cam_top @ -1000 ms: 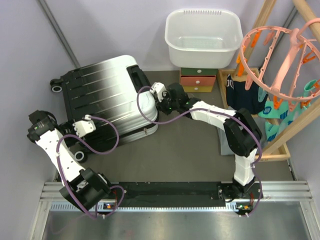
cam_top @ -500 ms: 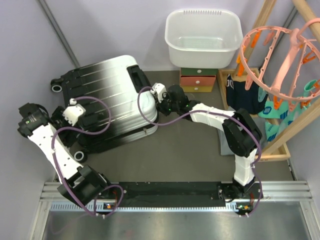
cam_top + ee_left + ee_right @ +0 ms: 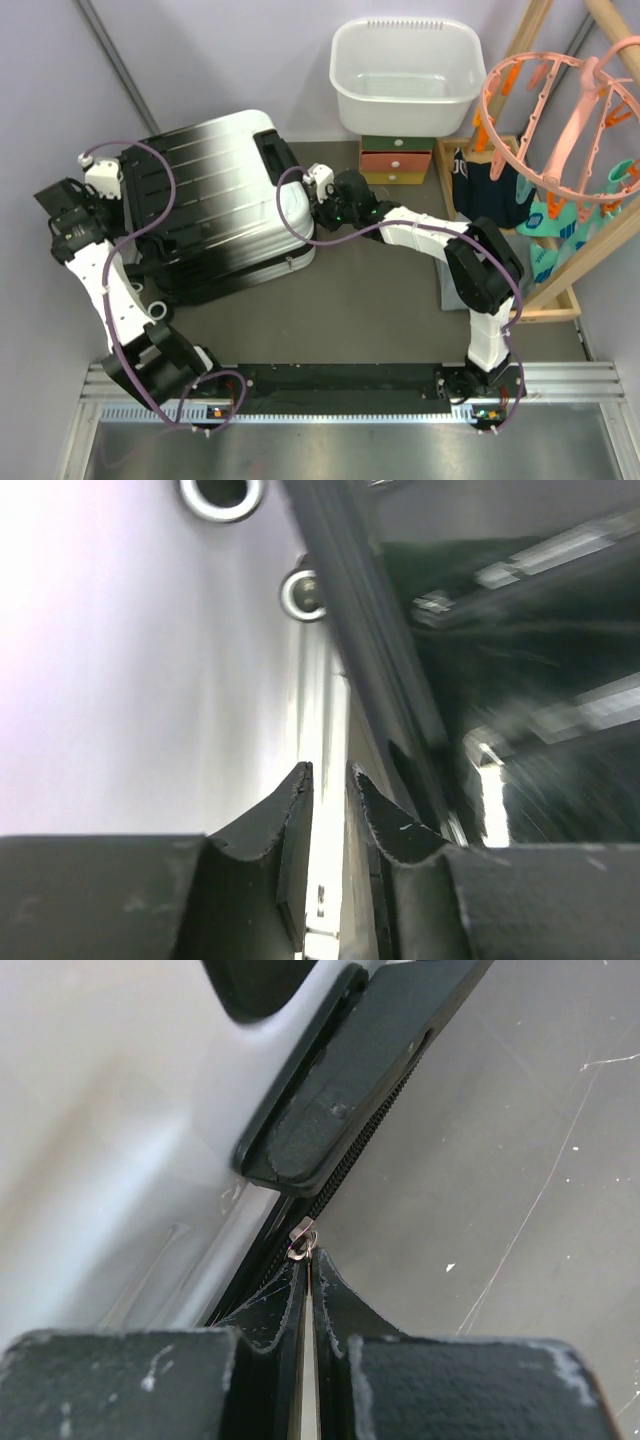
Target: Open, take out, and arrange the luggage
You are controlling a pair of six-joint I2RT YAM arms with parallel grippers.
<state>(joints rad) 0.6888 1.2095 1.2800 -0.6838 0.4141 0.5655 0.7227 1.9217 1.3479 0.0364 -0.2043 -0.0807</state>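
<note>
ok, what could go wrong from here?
Right hand pinches the small silver metal zipper pull only at its very tip; it may slip out under pull. Left hand sits by the wheel end with nothing gripped, so the large black-to-white ribbed hard-shell suitcase may slide or turn when the zip is dragged.

From above, the left gripper [image 3: 330, 772] is lost under its own wrist at the dark end of the luggage [image 3: 215, 200], so its jaws only show in the wrist view. There the shell beside them is a dark blur, and one wheel [image 3: 220, 492] is cut by the top edge. The zipper pull [image 3: 300, 1237] vanishes at its lower end between the closed tips of the right gripper [image 3: 308, 1258]. The pink peg hanger [image 3: 585, 105] runs off the right edge.
</note>
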